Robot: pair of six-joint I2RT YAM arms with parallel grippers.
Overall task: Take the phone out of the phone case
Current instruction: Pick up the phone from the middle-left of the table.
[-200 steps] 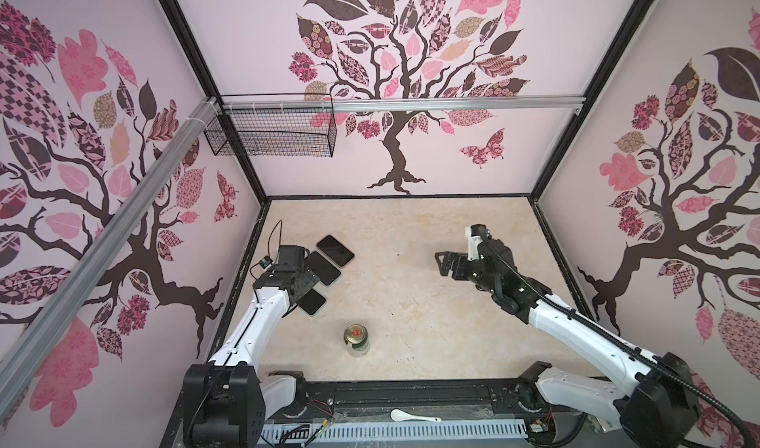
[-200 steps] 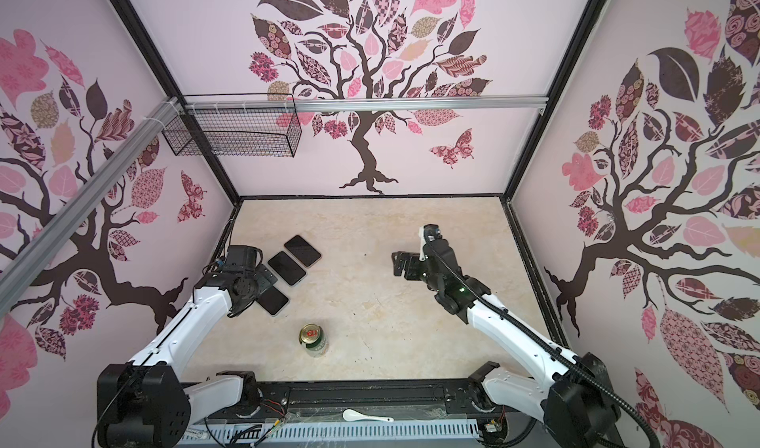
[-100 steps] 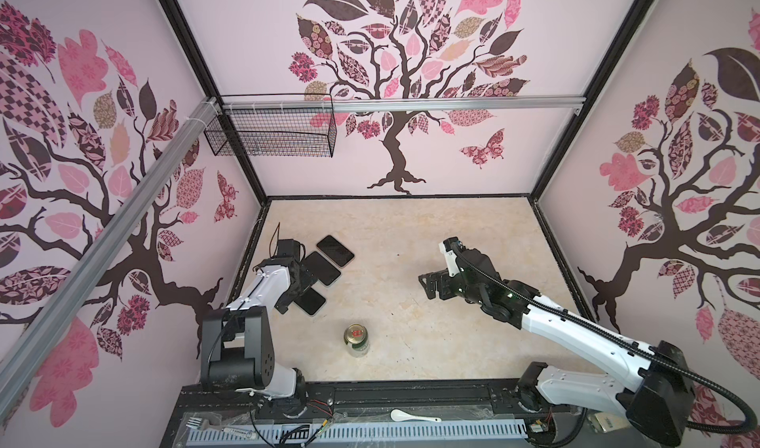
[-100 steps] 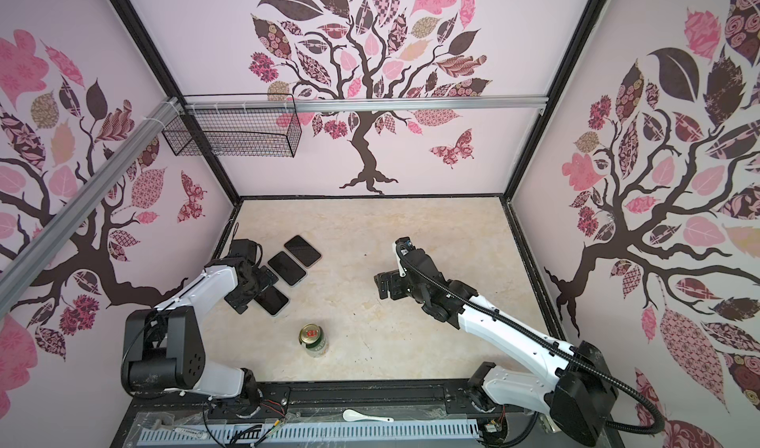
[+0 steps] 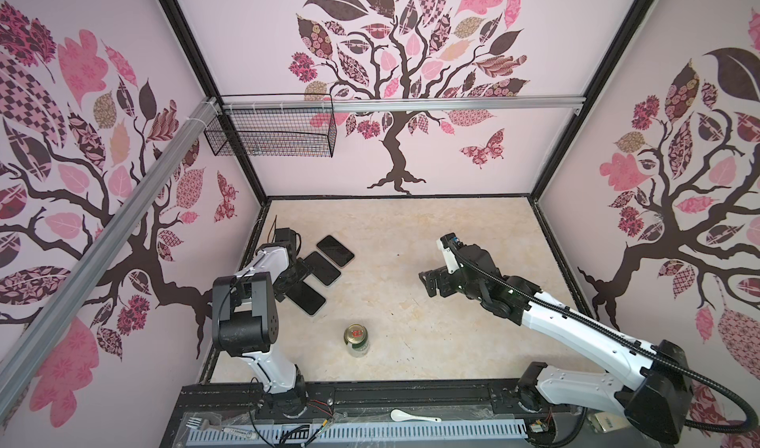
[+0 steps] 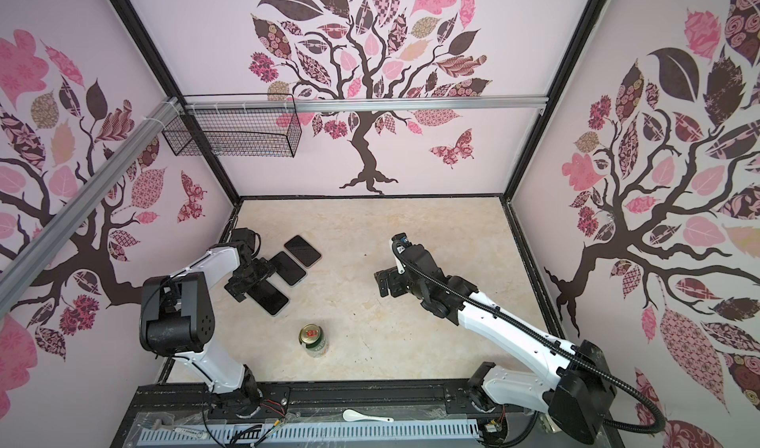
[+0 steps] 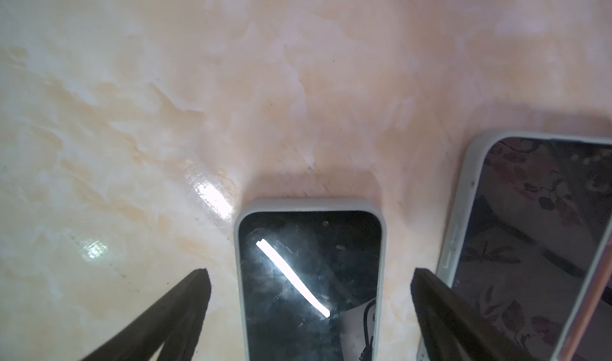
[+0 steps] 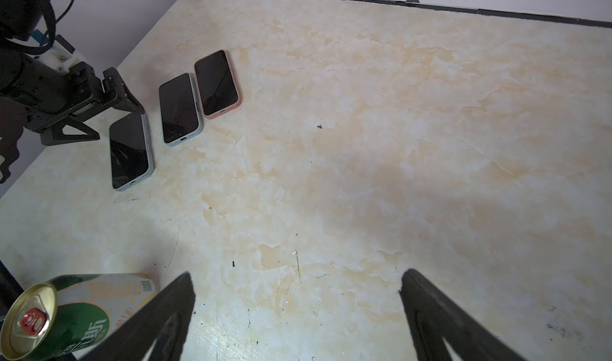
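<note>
The left gripper point(image 7: 309, 273) hangs spread wide, one finger on either side of the phone point(image 8: 129, 150). It lies flat at the near left, screen up, in a pale case point(image 7: 309, 204). The glass looks slick and rigid and the case rim softer, so the long edges seem best to pinch. The right gripper point(image 8: 298, 275) gapes empty, well apart to the right.

phone point(image 7: 309, 276): dark glass, face up, screen off, a bright strip of light reflected across it; lies flat.
phone case point(image 7: 311, 204): pale grey-blue, wrapped round the phone's edge, with the phone seated fully inside.
place: between the spread jaws of the left gripper point(image 7: 309, 273), its short end reaching past the fingertips, a clear gap on either side.
second cased phone point(image 7: 530, 243): pale case, flat, just outside one jaw.
third cased phone point(image 8: 217, 82): pink case, flat, beyond the second, farthest from those jaws.
</note>
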